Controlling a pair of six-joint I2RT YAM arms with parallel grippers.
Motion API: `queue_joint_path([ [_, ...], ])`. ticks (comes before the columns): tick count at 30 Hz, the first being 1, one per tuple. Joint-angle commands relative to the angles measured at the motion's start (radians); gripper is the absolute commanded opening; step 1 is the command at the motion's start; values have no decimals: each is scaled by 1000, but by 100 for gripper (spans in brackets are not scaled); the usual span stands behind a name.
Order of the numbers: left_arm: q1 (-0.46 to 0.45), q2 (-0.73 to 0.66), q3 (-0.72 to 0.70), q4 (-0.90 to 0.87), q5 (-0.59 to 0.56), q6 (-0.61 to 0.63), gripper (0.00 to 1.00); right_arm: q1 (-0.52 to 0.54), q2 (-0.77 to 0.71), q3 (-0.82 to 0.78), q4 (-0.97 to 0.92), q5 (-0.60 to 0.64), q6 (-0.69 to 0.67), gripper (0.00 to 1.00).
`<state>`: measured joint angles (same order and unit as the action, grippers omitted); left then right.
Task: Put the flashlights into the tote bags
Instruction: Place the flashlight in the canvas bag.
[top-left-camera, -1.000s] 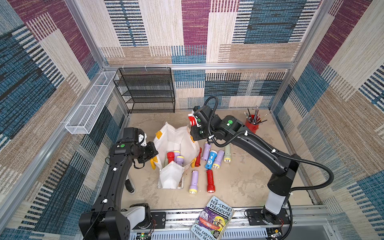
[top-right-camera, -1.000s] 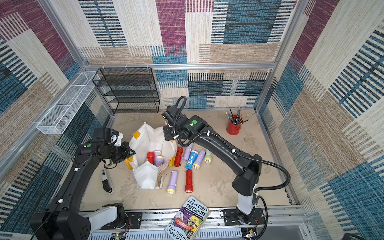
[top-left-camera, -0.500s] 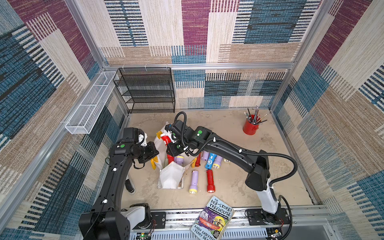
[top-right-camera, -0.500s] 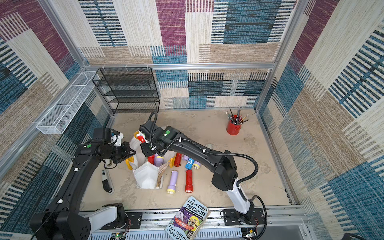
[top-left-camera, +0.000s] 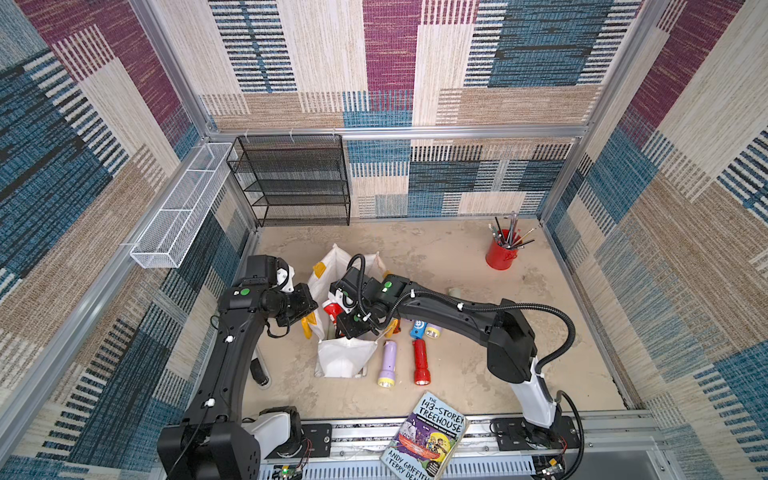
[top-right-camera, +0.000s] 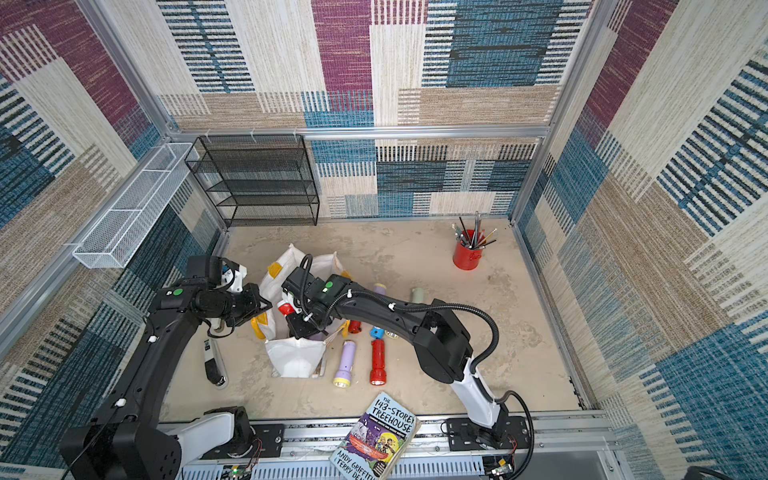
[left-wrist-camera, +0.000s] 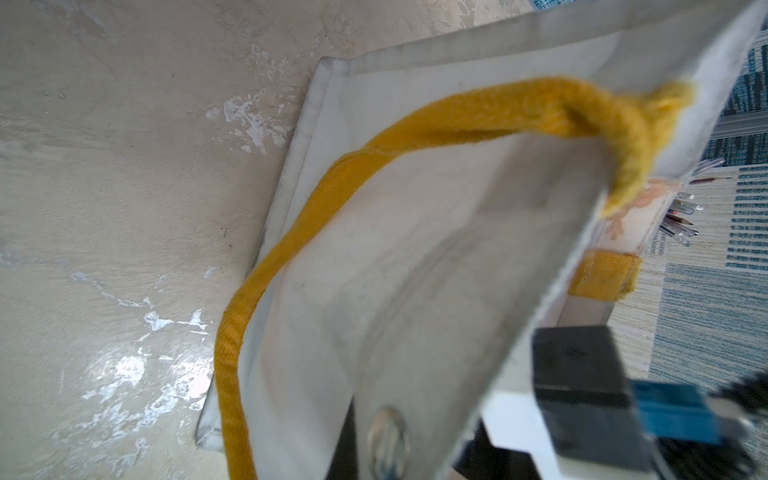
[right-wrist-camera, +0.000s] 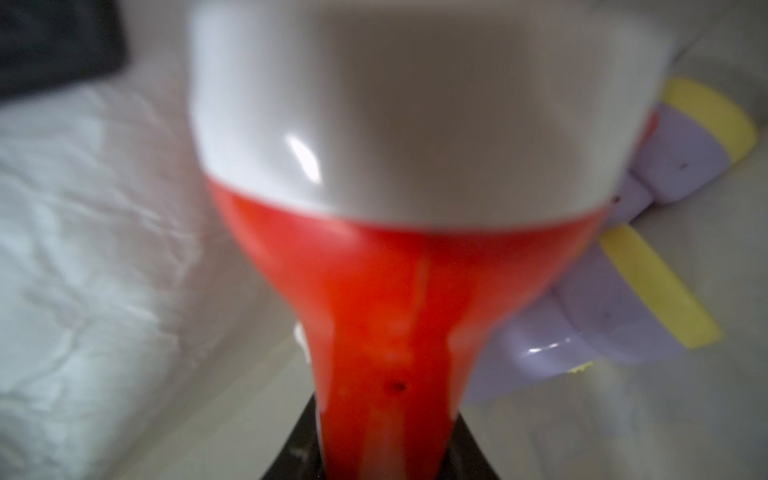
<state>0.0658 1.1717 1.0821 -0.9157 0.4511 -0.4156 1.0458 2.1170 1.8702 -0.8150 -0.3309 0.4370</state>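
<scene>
Just right of the tote bag (top-left-camera: 343, 362), a lilac flashlight (top-left-camera: 388, 360) and a red flashlight (top-left-camera: 420, 356) lie on the floor (top-left-camera: 457, 374). The left gripper (top-left-camera: 312, 308) is pinched on the bag's left rim. The right gripper (right-wrist-camera: 384, 457), in its mouth, clamps a white-headed flashlight (right-wrist-camera: 386, 316).

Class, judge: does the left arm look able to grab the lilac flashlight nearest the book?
Probably not: the left gripper is shut on the tote bag, which stands between it and the lilac flashlight.
</scene>
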Motion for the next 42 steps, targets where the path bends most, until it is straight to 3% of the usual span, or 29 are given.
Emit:
queue_joint_path([
  [1,2,1,4,1,19,6,0,1,-2,-27,72,-63,28,27],
  [12,2,0,-14,1,9,12,0,-2,31,-71,47,-58,70,28],
  [28,6,-9,-5,-9,-8,17,0,-28,41,-178,28,-47,71,36],
  [35,22,-7,4,-23,-22,27,0,-33,42,-189,-56,62,20,45],
  [40,26,-4,-11,0,7,12,0,-33,34,-165,-112,220,-6,50],
  [42,26,4,-17,5,12,8,0,-32,34,-147,-110,209,-11,56],
])
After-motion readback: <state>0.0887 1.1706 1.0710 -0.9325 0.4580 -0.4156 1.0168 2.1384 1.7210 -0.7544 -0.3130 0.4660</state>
